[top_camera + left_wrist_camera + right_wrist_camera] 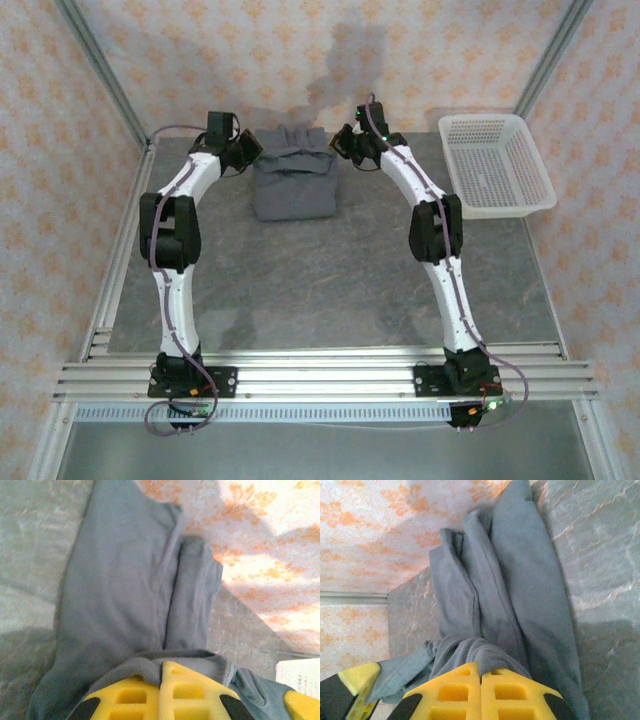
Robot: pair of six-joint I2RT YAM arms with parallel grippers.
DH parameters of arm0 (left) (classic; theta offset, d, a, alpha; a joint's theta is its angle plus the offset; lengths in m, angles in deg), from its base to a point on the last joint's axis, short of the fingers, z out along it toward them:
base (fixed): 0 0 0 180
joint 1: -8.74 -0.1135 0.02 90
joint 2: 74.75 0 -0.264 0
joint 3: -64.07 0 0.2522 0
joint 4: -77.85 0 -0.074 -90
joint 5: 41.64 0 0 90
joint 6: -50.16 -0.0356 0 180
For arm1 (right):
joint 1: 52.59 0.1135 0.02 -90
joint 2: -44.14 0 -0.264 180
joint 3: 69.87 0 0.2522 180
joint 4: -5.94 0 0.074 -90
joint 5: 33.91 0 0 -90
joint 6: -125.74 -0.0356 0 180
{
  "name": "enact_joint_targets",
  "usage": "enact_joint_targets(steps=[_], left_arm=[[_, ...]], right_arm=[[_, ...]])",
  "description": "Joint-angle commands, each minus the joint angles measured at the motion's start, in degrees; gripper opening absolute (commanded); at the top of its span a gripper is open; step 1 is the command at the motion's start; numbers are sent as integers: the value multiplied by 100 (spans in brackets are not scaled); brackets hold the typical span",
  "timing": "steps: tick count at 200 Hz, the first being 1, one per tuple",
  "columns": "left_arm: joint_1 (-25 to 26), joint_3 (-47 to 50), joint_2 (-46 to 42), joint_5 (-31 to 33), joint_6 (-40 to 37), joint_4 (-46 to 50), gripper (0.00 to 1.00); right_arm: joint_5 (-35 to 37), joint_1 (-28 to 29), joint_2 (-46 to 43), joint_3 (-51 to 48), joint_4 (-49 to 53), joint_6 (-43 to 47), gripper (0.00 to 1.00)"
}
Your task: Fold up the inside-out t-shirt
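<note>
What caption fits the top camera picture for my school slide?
Left gripper and right gripper pinch far corners of the grey t-shirt; a white basket sits at the right.

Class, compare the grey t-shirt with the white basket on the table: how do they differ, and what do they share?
The t-shirt is dark grey, soft cloth; the basket is white, stiff mesh. The t-shirt lies in a folded bundle at the far middle; the basket stands open-topped at the far right. Both rest on the far end of the table.
</note>
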Motion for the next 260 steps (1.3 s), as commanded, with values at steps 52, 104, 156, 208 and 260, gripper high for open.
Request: enact_joint_targets(steps=[52,104,156,208,260], left_arm=[[-388,-565,157,219,29,169,56],[-393,2345,-1852,-52,-125,-54,65],[-83,3606,-2139,-332,-288,-420,66],[161,2753,-1038,-399,-439,-60,58],[218,3543,-1419,-707,-340,-109,0]], right_arm=[[-190,-380,215,1169,1064,371,60],[-209,36,-2490,-3948,-595,742,64],[-494,383,-2149,-4305,-978,645,61],[-359,507,-1482,-3618,-625,610,49],[-306,512,-2172,-4605,-640,480,0]])
